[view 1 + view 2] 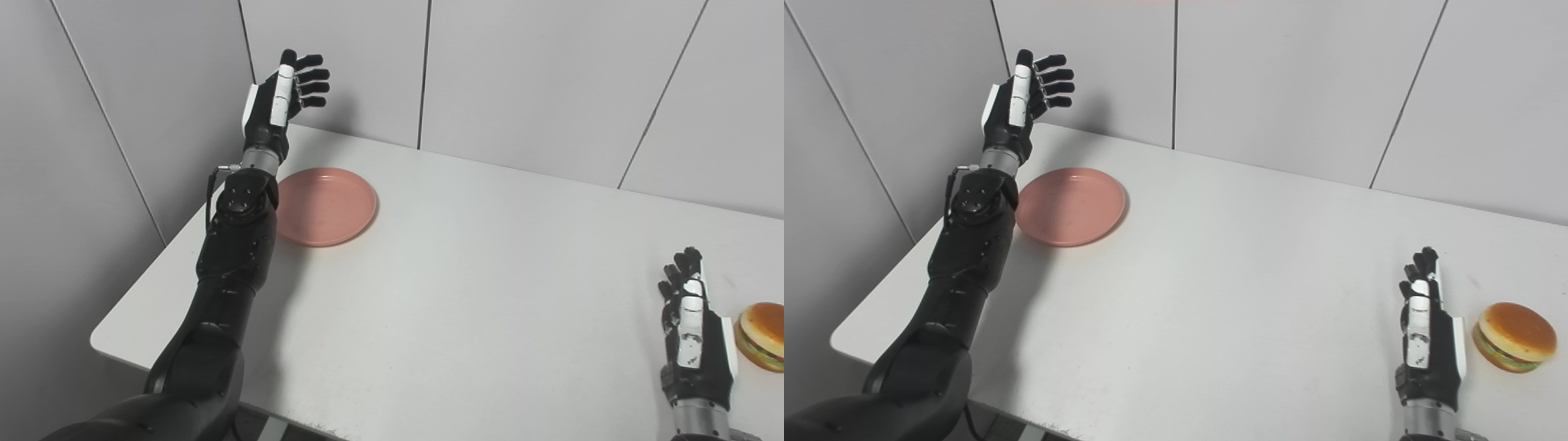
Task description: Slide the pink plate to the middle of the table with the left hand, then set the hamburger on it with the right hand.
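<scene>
While raised past the pink plate [324, 205], left hand [283, 98] empty, fingers spread.

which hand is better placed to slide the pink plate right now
Left. The left hand is open, raised just beyond the pink plate; the right hand is across the table beside the hamburger.

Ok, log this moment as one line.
left hand open, raised beyond round pink plate | right hand open beside hamburger | plate empty, unmoved

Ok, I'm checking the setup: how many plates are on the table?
1: the pink plate lies near the table's far left corner, beside the left forearm. Nothing appears hidden.
</scene>
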`<control>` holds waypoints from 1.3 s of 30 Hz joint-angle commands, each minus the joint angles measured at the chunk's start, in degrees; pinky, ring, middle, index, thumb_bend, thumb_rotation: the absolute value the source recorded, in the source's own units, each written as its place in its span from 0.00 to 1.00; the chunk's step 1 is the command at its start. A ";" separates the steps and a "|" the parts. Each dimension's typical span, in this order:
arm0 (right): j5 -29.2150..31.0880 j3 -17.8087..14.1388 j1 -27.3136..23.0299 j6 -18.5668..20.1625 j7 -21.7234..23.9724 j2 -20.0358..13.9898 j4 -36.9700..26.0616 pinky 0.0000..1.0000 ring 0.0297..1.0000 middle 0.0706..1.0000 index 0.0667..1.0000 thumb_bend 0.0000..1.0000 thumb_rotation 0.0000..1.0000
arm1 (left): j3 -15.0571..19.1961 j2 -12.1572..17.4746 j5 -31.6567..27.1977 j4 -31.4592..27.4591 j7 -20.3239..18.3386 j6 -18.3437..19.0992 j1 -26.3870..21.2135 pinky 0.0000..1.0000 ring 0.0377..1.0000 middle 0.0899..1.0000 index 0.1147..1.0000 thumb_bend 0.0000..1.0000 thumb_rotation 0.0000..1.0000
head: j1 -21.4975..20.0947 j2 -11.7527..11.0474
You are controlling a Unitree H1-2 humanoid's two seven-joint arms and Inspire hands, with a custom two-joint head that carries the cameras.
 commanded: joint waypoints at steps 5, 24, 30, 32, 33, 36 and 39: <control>0.47 -0.04 0.22 -0.52 0.26 0.43 0.15 1.00 1.00 1.00 1.00 0.55 0.99 | 1.58 3.58 -2.28 2.82 -0.87 -1.68 -3.72 0.68 0.70 0.68 0.65 0.93 1.00 | 0.26 0.09; 0.11 0.19 0.43 0.15 0.20 0.27 -0.57 1.00 1.00 1.00 1.00 0.54 0.99 | 2.61 6.71 -3.97 21.76 -3.63 -7.85 -4.21 0.77 0.78 0.75 0.71 0.96 1.00 | 0.07 0.66; 0.21 0.32 0.53 0.77 0.43 0.05 -1.05 1.00 1.00 1.00 1.00 0.55 0.99 | 3.04 6.92 -5.66 26.50 -5.73 -8.52 -4.46 0.80 0.79 0.76 0.71 0.96 1.00 | 0.01 0.72; 0.30 0.34 0.50 0.70 0.51 -0.02 -0.96 1.00 1.00 1.00 1.00 0.56 0.99 | 2.83 7.11 -5.49 27.63 -5.59 -8.06 -4.45 0.82 0.79 0.76 0.72 0.97 1.00 | 0.01 0.72; 0.17 0.38 0.53 0.76 0.43 -0.03 -1.05 1.00 1.00 1.00 1.00 0.56 0.99 | 2.83 6.82 -5.42 26.82 -5.17 -7.52 -3.87 0.82 0.79 0.76 0.72 0.97 1.00 | 0.01 0.72; -0.30 0.44 0.60 0.51 0.15 -0.04 -1.15 1.00 1.00 1.00 1.00 0.55 1.00 | 2.71 6.18 -5.27 25.11 -4.49 -6.70 -2.64 0.77 0.79 0.76 0.72 0.94 1.00 | -0.26 0.85; 0.04 0.39 0.64 1.00 0.38 -0.06 -1.36 1.00 1.00 1.00 1.00 0.55 1.00 | 2.76 5.39 -5.58 23.73 -4.27 -6.09 -1.89 0.76 0.79 0.76 0.72 0.92 1.00 | -0.18 0.76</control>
